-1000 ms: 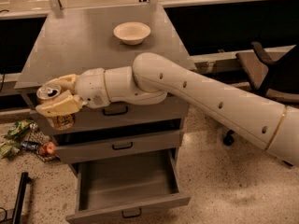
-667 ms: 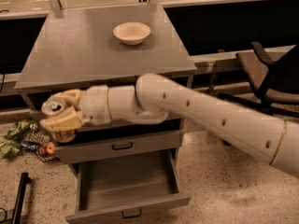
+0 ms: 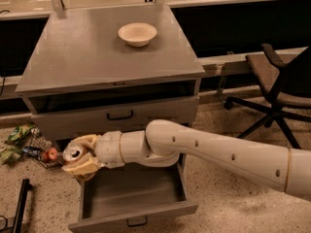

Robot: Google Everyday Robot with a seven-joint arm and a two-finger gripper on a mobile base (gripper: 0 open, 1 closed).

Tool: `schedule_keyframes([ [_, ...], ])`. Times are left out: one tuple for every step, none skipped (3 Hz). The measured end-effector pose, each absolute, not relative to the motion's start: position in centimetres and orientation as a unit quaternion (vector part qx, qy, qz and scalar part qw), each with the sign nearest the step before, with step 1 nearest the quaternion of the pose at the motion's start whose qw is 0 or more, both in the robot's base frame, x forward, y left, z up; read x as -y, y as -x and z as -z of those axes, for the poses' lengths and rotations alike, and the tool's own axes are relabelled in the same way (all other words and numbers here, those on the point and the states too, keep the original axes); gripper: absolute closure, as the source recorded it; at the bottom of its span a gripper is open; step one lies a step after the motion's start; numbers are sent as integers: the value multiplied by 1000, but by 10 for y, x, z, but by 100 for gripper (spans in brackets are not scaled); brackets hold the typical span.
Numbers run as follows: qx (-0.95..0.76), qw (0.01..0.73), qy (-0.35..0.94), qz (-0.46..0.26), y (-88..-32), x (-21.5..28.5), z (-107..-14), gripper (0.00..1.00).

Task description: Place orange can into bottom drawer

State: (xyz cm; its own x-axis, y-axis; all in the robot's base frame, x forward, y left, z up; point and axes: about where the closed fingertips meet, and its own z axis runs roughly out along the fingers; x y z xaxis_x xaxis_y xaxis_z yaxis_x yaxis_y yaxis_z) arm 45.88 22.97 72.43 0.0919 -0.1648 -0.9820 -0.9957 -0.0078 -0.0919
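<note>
My gripper (image 3: 78, 156) is shut on the orange can (image 3: 74, 154), whose silver top with pull tab faces the camera. It holds the can above the front left corner of the bottom drawer (image 3: 133, 212), which is pulled open and shows a grey, bare inside. The drawer's black handle sits on its front at the lower edge of the view. My white arm reaches in from the right across the cabinet front.
A cream bowl (image 3: 137, 34) stands on the grey cabinet top (image 3: 97, 52). The drawer above (image 3: 119, 115) is partly open. Snack bags and an apple (image 3: 29, 147) lie on the floor at left. A black office chair (image 3: 279, 91) stands at right.
My gripper has come down with the can from beside the cabinet top to just above the open bottom drawer's left corner.
</note>
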Motion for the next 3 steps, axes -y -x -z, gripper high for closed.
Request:
schedule_keyframes([
  [-517,478,563,-433,-457,-230,-721,100],
  [-514,471,571,-433,-459,-208,-672,100],
  [-510,435,612,-421,-464,-180,-605,100],
])
